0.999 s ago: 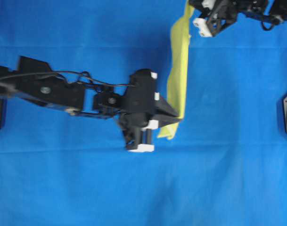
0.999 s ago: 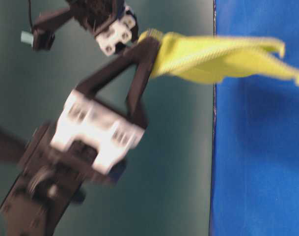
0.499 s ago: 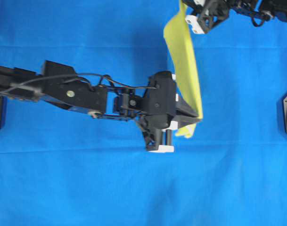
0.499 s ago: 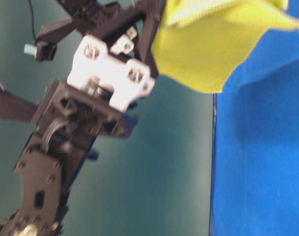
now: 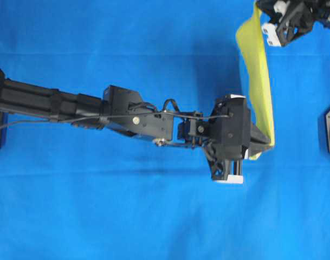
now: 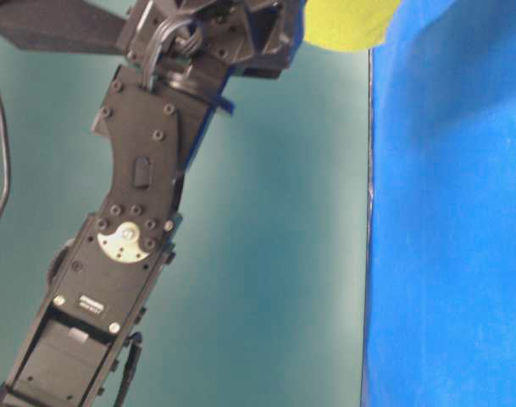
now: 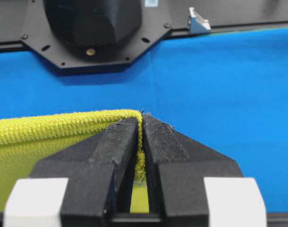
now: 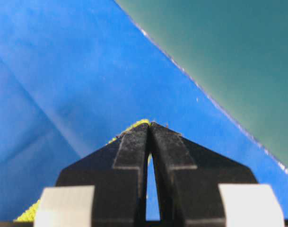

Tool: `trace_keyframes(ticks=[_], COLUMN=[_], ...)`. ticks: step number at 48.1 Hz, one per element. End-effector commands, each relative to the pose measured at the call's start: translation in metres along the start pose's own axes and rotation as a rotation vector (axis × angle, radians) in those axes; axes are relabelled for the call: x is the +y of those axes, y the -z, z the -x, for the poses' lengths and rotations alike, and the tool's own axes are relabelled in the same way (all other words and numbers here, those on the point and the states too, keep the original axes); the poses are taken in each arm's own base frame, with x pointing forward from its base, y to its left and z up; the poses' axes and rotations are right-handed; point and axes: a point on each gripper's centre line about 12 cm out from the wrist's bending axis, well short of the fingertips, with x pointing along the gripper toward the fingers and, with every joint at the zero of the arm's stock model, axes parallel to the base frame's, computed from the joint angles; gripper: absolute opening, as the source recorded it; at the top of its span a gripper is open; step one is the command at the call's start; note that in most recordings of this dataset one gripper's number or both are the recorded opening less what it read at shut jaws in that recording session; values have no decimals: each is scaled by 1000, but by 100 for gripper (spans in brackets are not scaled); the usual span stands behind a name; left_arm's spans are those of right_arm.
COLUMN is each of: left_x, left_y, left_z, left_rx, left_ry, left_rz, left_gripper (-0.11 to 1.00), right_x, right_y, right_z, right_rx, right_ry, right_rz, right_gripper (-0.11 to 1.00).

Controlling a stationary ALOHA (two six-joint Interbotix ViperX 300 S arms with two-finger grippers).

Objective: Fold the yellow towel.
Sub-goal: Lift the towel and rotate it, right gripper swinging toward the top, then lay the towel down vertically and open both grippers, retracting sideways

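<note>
Both arms hold the yellow towel (image 5: 258, 81) off the blue cloth (image 5: 127, 206), likely to carry one edge over for the fold; left gripper (image 5: 266, 143) clamped on a near corner, hem pinched between its pads (image 7: 122, 142); right gripper (image 5: 265, 21) clamped on the far corner at the top edge of the overhead view; towel hangs as a narrow, slightly bowed strip between them, bright yellow, finely looped texture, paler hem.

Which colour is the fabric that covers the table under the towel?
Blue, plain with no pattern. The cover shows best in the overhead view, under the yellow towel.
</note>
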Motion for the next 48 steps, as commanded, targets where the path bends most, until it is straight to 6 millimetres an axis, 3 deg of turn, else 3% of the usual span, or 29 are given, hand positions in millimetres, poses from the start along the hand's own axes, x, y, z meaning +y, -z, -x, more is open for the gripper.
trace_keyframes(ticks=[1, 10, 27, 34, 48], left_x=[-27, -30, -29, -31, -30], left_y=[-19, 10, 69, 83, 87], left_z=[9, 25, 87, 103, 106], left_rx=[-39, 22, 15, 10, 19], left_ry=[45, 50, 45, 48, 47], left_rz=[-16, -1, 146, 174, 172], left_gripper=[3, 3, 3, 3, 3], right_x=[-5, 9, 59, 73, 77], right_y=[-4, -9, -36, -43, -41], right_z=[-4, -35, -109, -122, -125], right_rx=[-9, -20, -24, -27, -16], right_ry=[14, -38, -145, -166, -170], right_rz=[-10, 8, 72, 91, 101], right_gripper=[2, 2, 2, 2, 2])
